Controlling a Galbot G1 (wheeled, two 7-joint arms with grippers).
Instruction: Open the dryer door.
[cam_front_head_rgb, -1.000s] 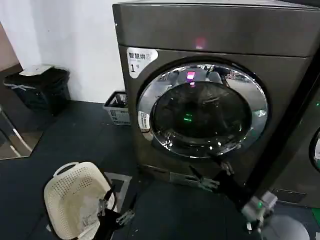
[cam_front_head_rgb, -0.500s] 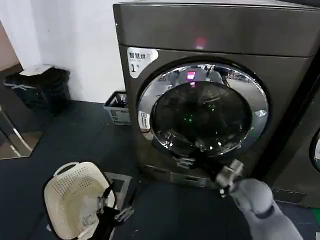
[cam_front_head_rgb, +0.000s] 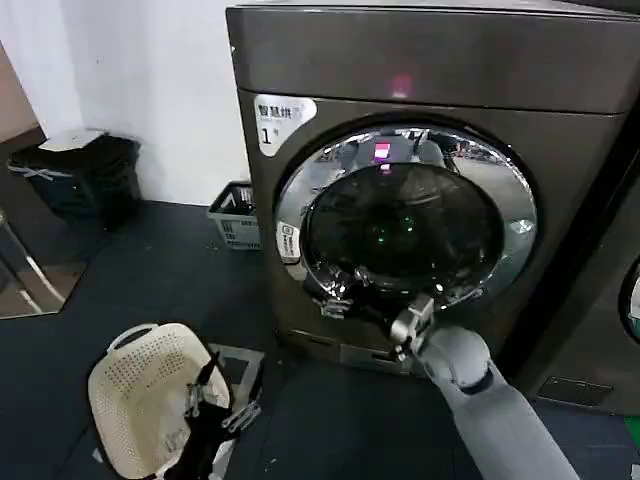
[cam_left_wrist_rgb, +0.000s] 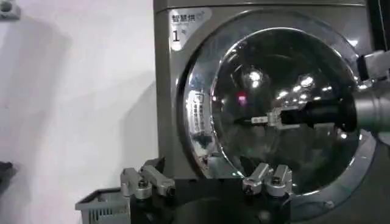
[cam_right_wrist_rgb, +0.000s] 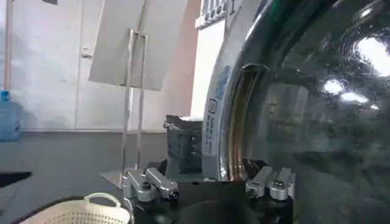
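My right gripper (cam_front_head_rgb: 335, 297) has risen from floor level to dryer door (cam_front_head_rgb: 405, 215) lower-left chrome rim, fingers spread, nothing gripped. Door closed; handle recess (cam_right_wrist_rgb: 241, 122) directly ahead. Left gripper (cam_front_head_rgb: 215, 400) idles open above laundry basket (cam_front_head_rgb: 140, 395).

the dryer (cam_front_head_rgb: 420, 60) is cut by the head view's top and right edges. the right gripper (cam_front_head_rgb: 335, 300) covers a part of the dryer door (cam_front_head_rgb: 405, 225) rim; contact cannot be told.
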